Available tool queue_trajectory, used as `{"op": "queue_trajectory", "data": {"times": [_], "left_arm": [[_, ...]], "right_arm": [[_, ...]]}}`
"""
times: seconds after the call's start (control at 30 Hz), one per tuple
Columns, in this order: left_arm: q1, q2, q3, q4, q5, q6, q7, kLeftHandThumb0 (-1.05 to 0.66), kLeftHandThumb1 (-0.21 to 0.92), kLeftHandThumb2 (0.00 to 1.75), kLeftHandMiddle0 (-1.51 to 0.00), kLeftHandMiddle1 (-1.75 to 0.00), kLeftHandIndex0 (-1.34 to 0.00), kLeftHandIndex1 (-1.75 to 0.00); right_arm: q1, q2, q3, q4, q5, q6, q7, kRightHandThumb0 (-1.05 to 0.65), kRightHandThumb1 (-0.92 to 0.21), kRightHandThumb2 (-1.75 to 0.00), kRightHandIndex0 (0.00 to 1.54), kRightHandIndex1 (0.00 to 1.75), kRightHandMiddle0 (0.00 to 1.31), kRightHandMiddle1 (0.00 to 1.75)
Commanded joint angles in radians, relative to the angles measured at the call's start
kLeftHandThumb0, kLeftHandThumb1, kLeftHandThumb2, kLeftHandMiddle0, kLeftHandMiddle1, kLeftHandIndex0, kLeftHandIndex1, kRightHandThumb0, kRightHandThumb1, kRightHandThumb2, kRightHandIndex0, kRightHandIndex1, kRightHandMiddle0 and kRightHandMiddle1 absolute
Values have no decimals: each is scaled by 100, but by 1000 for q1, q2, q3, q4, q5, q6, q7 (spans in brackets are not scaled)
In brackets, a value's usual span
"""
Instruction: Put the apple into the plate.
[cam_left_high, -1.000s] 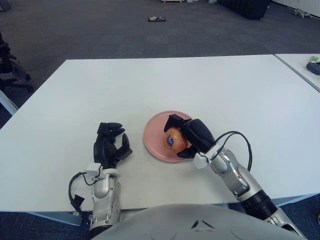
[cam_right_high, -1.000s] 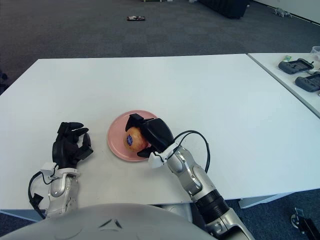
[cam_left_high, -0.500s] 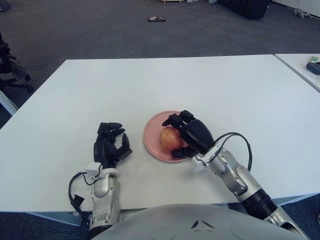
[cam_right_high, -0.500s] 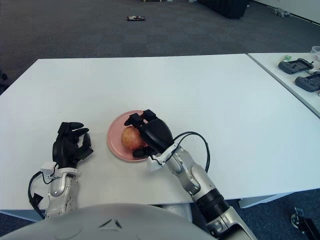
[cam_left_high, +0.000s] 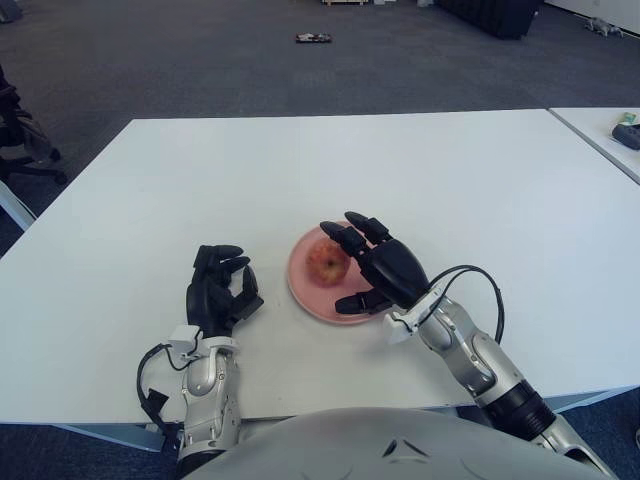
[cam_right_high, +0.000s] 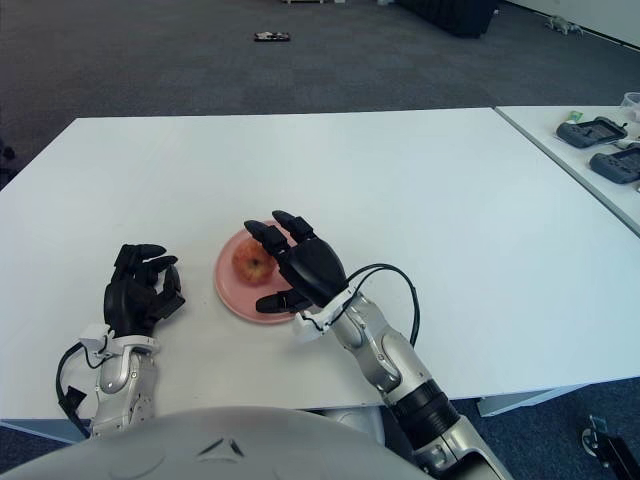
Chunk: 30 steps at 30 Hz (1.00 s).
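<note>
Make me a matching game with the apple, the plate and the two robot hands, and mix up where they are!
Things:
1. apple
2. plate
3. left robot hand
4. right robot hand

Descriptions:
A. pink, on the white table
B. fingers spread open, above the plate's right side
C. lying in the plate
D. beside the plate, on its left

Pairs: 1-C, 2-A, 3-D, 4-B

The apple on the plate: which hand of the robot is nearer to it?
The right hand. Its open fingers spread just to the right of the apple over the pink plate. The left hand shows further left, off the plate.
</note>
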Motion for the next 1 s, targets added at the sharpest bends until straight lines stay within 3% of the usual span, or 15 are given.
{"op": "queue_trajectory", "data": {"times": [0.0,0.3,0.43,0.5,0.57,0.67,0.7,0.73,0.83,0.97], "left_arm": [[16,-19,2,40,-5,30,4,-1,45,118,-46,-175,-34,-175],[19,-21,1,43,9,13,11,-1,48,114,-44,-174,-32,-175],[18,-20,3,52,4,2,6,-1,48,114,-44,-174,-31,-175],[17,-20,2,55,3,-3,5,-1,49,113,-44,-174,-31,-175],[17,-17,1,58,4,-1,5,-1,49,113,-44,-174,-31,-175],[17,-14,2,57,7,8,5,-1,49,112,-45,-173,-30,-175],[18,-14,2,56,6,11,4,-1,49,112,-45,-172,-30,-175],[17,-14,3,56,2,13,2,-1,49,112,-45,-172,-30,-175],[17,-15,3,52,-3,15,1,-1,49,112,-45,-172,-30,-175],[20,-14,1,43,-9,26,1,-1,49,112,-44,-172,-31,-175]], "right_arm": [[6,7,-10,-19,46,1,10,-105,-92,-56,0,0,0,0],[54,-3,-44,-72,204,-52,40,-105,-92,-52,0,0,0,0],[155,-74,-144,-238,344,-101,77,-105,-92,-52,0,0,0,0],[158,-57,-152,-230,384,-103,85,-105,-92,-53,0,0,0,0],[145,4,-139,-177,460,-114,75,-105,-92,-52,0,0,0,0],[72,125,-138,-88,747,-125,130,-105,-92,-52,0,0,0,0],[61,144,-139,-70,804,-144,142,-105,-92,-52,0,0,0,0],[97,137,-142,-110,841,-182,137,-105,-92,-52,0,0,0,0],[144,144,-155,-147,859,-239,117,-105,-92,-49,0,0,0,0],[180,180,-218,-145,840,-290,65,-105,-92,-48,0,0,0,0]]}}
